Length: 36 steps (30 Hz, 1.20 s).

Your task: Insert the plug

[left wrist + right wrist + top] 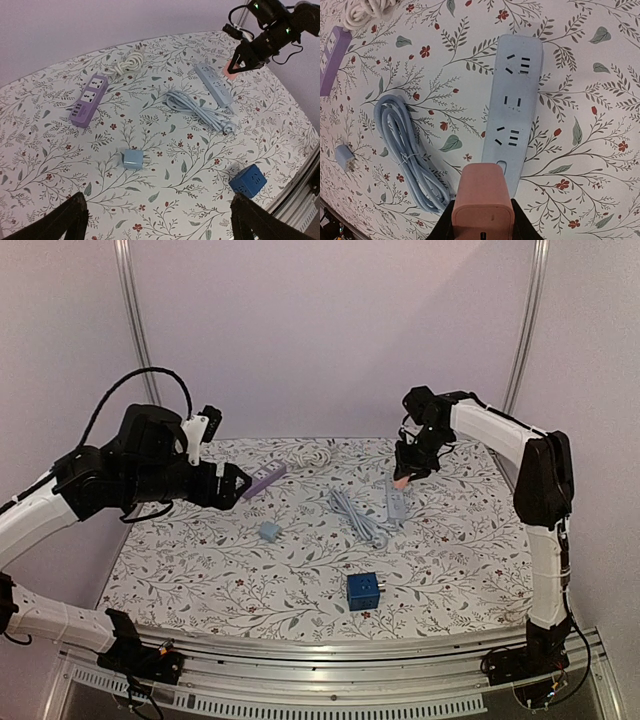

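My right gripper [404, 478] is shut on a pink plug adapter [482, 202] and holds it in the air just above the near end of a light blue power strip [514, 105]. The strip lies flat with its sockets facing up, and it also shows in the top view [397, 503] and the left wrist view [213, 83]. My left gripper [238, 483] is open and empty, high above the left half of the table. Its dark fingertips [65, 220] frame the bottom of the left wrist view.
The strip's coiled blue cable [358, 515] lies left of it. A purple power strip [264, 480] with a white cord [313, 454] lies at the back. A small light blue adapter [269, 530] sits mid-table. A dark blue cube socket [363, 590] sits near the front edge.
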Tool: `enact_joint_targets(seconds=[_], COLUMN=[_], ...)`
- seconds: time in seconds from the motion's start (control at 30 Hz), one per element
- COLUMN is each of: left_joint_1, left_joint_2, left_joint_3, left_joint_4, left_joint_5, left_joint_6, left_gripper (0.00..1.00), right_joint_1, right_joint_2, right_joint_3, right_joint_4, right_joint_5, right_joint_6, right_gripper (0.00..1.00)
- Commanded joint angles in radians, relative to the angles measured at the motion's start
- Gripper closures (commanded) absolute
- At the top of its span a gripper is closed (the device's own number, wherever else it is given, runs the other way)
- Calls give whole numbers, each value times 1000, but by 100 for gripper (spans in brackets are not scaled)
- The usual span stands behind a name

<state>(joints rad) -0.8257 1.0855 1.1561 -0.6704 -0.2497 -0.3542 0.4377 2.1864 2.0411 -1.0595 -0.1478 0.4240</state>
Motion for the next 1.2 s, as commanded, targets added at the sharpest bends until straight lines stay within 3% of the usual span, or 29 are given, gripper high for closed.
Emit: enact_joint_targets(seconds=[0.0, 1.17], left_joint_1=[14, 14], left_joint_2=[-27, -12], left_joint_3=[-33, -42], left_joint_4=[-8, -23], left_joint_5=[21, 16], left_joint_6=[-30, -38], left_gripper=[1, 1], right_joint_1=[-12, -50], right_joint_2=[43, 158], right_joint_3=[-15, -2], right_joint_4=[-8, 67], right_joint_5=[30, -37], right_joint_6=[-33, -41], right_gripper=[100, 100])
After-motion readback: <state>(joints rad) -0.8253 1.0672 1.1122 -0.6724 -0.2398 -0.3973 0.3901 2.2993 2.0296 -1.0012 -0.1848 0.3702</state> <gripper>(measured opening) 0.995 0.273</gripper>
